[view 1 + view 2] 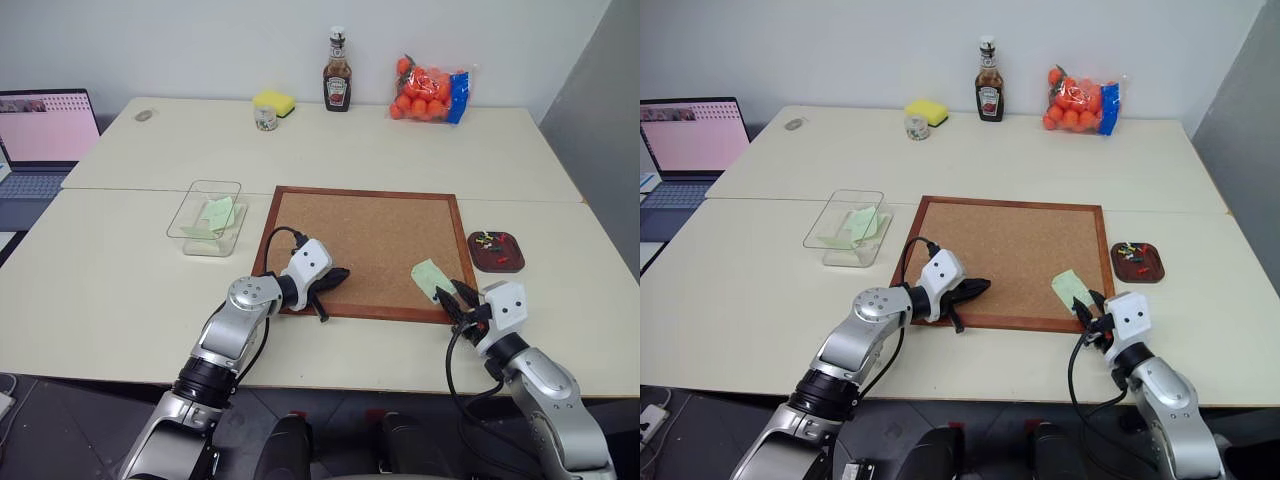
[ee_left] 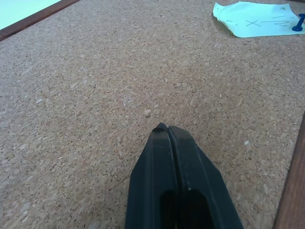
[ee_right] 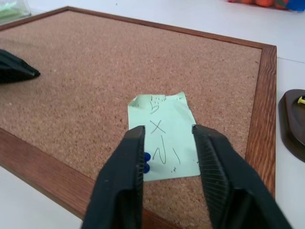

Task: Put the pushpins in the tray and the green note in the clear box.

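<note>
A pale green note (image 3: 164,143) with pen marks lies on the cork board (image 1: 370,235) near its front right corner, and a blue pushpin (image 3: 146,162) is stuck in its near edge. My right gripper (image 3: 167,131) is open just over the note's near edge, with one finger (image 3: 128,162) close beside the pin. My left gripper (image 2: 164,130) is shut and empty over the board's front left part. The brown tray (image 1: 508,262) right of the board holds several pushpins (image 1: 486,240). The clear box (image 1: 190,225) left of the board holds a green slip (image 1: 220,212).
At the table's back stand a ketchup bottle (image 1: 337,75), a bag of oranges (image 1: 430,90), a yellow sponge (image 1: 273,101) and a small jar (image 1: 265,118). An open laptop (image 1: 45,130) sits at the far left.
</note>
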You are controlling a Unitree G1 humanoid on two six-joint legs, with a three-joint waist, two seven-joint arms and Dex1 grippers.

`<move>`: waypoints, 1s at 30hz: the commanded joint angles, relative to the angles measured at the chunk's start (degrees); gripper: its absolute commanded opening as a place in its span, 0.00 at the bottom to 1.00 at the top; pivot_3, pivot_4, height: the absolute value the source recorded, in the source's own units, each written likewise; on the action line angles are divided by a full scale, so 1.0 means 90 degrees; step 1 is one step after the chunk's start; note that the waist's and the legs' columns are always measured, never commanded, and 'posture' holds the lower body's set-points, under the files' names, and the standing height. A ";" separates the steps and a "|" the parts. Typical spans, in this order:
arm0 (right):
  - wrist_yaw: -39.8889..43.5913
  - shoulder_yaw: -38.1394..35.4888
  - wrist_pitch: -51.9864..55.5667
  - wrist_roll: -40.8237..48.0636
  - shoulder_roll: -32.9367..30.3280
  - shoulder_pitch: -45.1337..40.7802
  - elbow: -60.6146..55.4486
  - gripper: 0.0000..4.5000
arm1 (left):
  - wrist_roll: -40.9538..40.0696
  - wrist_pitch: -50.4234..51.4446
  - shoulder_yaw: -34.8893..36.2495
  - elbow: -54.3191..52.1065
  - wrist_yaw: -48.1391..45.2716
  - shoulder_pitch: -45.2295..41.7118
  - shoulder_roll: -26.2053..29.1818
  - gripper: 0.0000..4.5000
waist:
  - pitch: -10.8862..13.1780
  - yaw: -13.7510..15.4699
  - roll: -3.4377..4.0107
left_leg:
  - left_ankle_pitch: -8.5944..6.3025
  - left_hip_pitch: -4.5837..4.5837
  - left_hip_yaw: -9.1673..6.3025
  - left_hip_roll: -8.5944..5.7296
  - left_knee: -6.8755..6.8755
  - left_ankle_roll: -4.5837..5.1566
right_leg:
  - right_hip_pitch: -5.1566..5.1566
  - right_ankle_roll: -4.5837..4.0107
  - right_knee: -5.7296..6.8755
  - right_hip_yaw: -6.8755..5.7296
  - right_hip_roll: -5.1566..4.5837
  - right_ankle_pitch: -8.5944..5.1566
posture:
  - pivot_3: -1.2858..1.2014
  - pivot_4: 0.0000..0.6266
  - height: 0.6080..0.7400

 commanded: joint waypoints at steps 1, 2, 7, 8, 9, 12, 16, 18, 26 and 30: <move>0.0023 0.0080 0.0157 -0.0036 -0.0032 0.0007 -0.0170 0.44 | 0.0164 0.0124 -0.0213 0.0158 -0.0074 0.0142 0.0059 0.00 | 0.0000 0.0000 0.0000 | 0.0000 0.0000 0.0000 0.0000 0.0000 0.0000 | 0.0000 0.0000 0.0000 0.0000 0.0000 0.0000 | 0.52 0.24 1.00; 0.0019 0.0103 0.0210 -0.0060 -0.0030 0.0002 -0.0169 0.44 | 0.0164 0.0126 -0.0213 0.0159 -0.0073 0.0141 0.0059 0.00 | 0.0000 0.0000 0.0000 | 0.0000 0.0000 0.0000 0.0000 0.0000 0.0000 | 0.0000 0.0000 0.0000 0.0000 0.0000 0.0000 | 0.52 0.24 1.00; -0.0022 0.0157 0.0326 -0.0130 -0.0018 -0.0043 -0.0085 0.44 | 0.0169 0.0131 -0.0215 0.0163 -0.0072 0.0136 0.0061 0.00 | 0.0000 0.0000 0.0000 | 0.0000 0.0000 0.0000 0.0000 0.0000 0.0000 | 0.0000 0.0000 0.0000 0.0000 0.0000 0.0000 | 0.52 0.24 1.00; -0.0027 0.0159 0.0332 -0.0137 -0.0014 -0.0051 -0.0077 0.44 | 0.0170 0.0131 -0.0216 0.0164 -0.0073 0.0136 0.0062 0.00 | 0.0000 0.0000 0.0000 | 0.0000 0.0000 0.0000 0.0000 0.0000 0.0000 | 0.0000 0.0000 0.0000 0.0000 0.0000 0.0000 | 0.52 0.24 1.00; -0.0039 0.0165 0.0355 -0.0151 -0.0012 -0.0071 -0.0058 0.44 | 0.0171 0.0128 -0.0216 0.0166 -0.0075 0.0133 0.0065 0.00 | 0.0000 -0.0001 0.0000 | 0.0000 0.0000 0.0000 0.0000 0.0000 0.0000 | 0.0000 0.0000 0.0000 0.0000 0.0000 0.0000 | 0.52 0.24 1.00; -0.0041 0.0148 0.0342 -0.0123 0.0025 -0.0100 -0.0034 0.40 | 0.0176 0.0115 -0.0217 0.0178 -0.0083 0.0124 0.0074 0.00 | 0.0000 -0.0001 0.0000 | 0.0000 0.0000 0.0000 0.0000 0.0000 0.0000 | 0.0000 0.0000 0.0000 0.0000 0.0000 0.0000 | 0.52 0.24 1.00; -0.0008 0.0140 0.0296 -0.0135 0.0022 -0.0101 -0.0014 0.23 | 0.0184 0.0105 -0.0226 0.0189 -0.0087 0.0117 0.0074 0.00 | 0.0000 -0.0001 0.0000 | 0.0000 0.0000 0.0000 0.0000 0.0000 0.0000 | 0.0000 0.0000 0.0000 0.0000 0.0000 0.0000 | 0.52 0.24 1.00; 0.0010 0.0147 0.0280 -0.0143 0.0013 -0.0108 -0.0008 0.16 | 0.0183 0.0106 -0.0226 0.0196 -0.0090 0.0115 0.0073 0.00 | 0.0000 -0.0001 0.0000 | 0.0000 0.0000 0.0000 0.0000 0.0000 0.0000 | 0.0000 0.0000 0.0000 0.0000 0.0000 0.0000 | 0.52 0.24 1.00; 0.0058 0.0158 0.0194 -0.0165 -0.0031 -0.0097 -0.0005 0.01 | 0.0191 0.0082 -0.0229 0.0214 -0.0090 0.0131 0.0081 0.00 | 0.0000 -0.0001 0.0000 | 0.0000 0.0000 0.0000 0.0000 0.0000 0.0000 | 0.0000 0.0000 0.0000 0.0000 0.0000 0.0000 | 0.52 0.24 1.00; 0.0019 0.0017 -0.0083 -0.0137 0.0005 -0.0147 -0.0088 0.01 | 0.0198 0.0053 -0.0231 0.0226 -0.0092 0.0143 0.0087 0.00 | 0.0000 -0.0001 0.0000 | 0.0000 0.0000 0.0000 0.0000 0.0000 0.0000 | 0.0000 0.0000 0.0000 0.0000 0.0000 0.0000 | 0.52 0.24 1.00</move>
